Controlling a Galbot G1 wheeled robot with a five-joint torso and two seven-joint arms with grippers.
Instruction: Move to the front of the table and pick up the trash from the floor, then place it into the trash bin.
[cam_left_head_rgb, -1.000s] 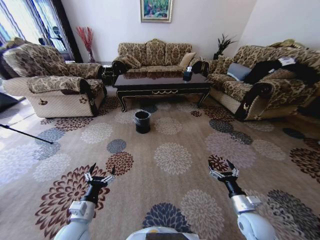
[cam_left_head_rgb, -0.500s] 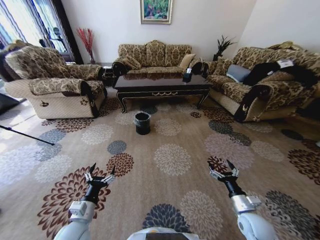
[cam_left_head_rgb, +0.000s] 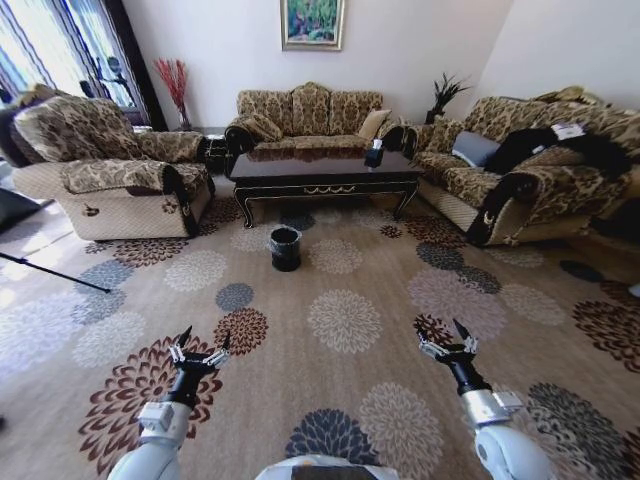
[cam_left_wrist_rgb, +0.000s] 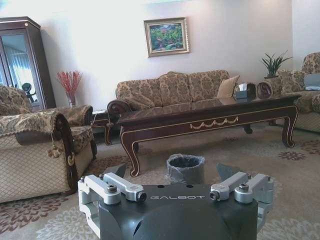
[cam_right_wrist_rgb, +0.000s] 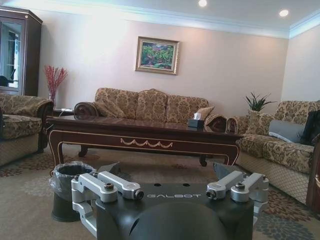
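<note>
The table (cam_left_head_rgb: 325, 172) of glossy dark wood stands ahead, in front of the middle sofa. It also shows in the wrist views as the table (cam_left_wrist_rgb: 210, 117) and the table (cam_right_wrist_rgb: 145, 135). The trash bin (cam_left_head_rgb: 285, 247), small, round and black, stands on the carpet just before the table. Its clear liner shows on the bin (cam_left_wrist_rgb: 185, 167) and the bin (cam_right_wrist_rgb: 67, 187). The trash is out of view. My left gripper (cam_left_head_rgb: 200, 345) and right gripper (cam_left_head_rgb: 447, 338) hover high over the carpet, far short of the bin. Both are open and hold nothing.
Patterned sofas ring the table: an armchair (cam_left_head_rgb: 110, 175) on the left, a sofa (cam_left_head_rgb: 305, 110) behind, another sofa (cam_left_head_rgb: 520, 165) on the right. A dark tissue box (cam_left_head_rgb: 375, 152) sits on the table. Open flowered carpet (cam_left_head_rgb: 345, 318) lies between me and the bin.
The whole head view has shifted slightly, with table and bin sitting a little lower in the picture, so the camera moved. Both arms hold the same pose.
</note>
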